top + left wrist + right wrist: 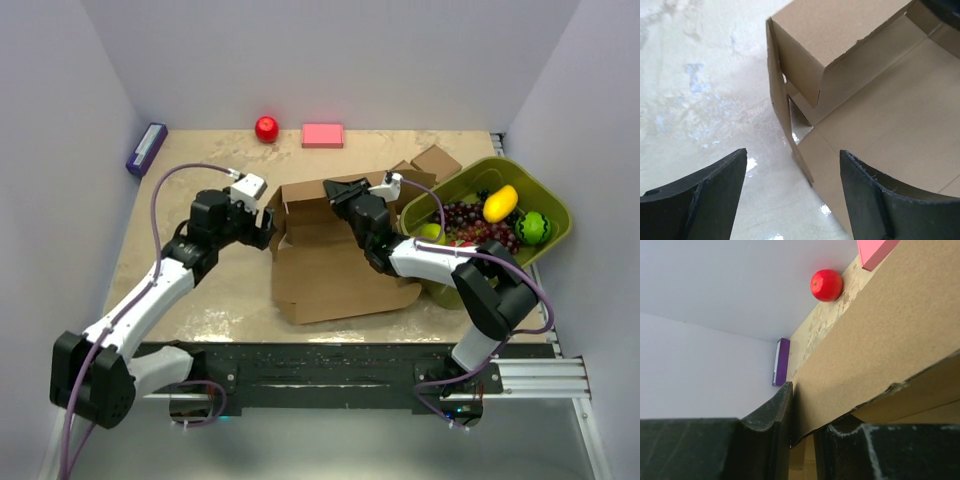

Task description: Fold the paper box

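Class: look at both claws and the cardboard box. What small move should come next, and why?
Probably ease the left claw forward to straddle the left wall of the paper box, then close. It stands open just short of that wall, while the right claw pinches the back panel, steadying things.

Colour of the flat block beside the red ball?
The block is pink; top external view shows it best.

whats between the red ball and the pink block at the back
Nothing, just bare table between the red ball and the pink block; the top view shows it best.
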